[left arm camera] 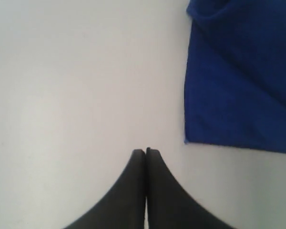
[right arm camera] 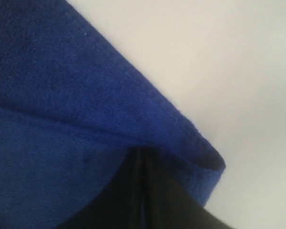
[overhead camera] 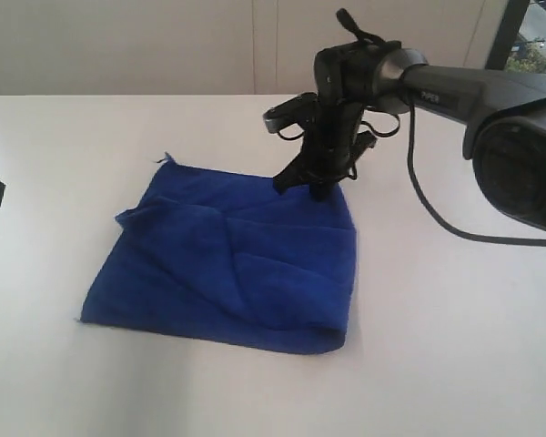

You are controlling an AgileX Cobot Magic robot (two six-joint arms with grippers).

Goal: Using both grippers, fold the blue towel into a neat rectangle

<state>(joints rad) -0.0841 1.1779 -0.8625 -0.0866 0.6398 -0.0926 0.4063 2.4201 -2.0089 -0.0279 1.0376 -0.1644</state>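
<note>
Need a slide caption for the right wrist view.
Closed right end effector at a folded corner of the blue towel on the white table.

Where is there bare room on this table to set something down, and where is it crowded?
Free: the table strip between the towel and the near edge, the patch left of the towel up to the left gripper, and the band behind it. Crowded: the towel's far right corner, where the right gripper pinches it, and beside the cable.
</note>
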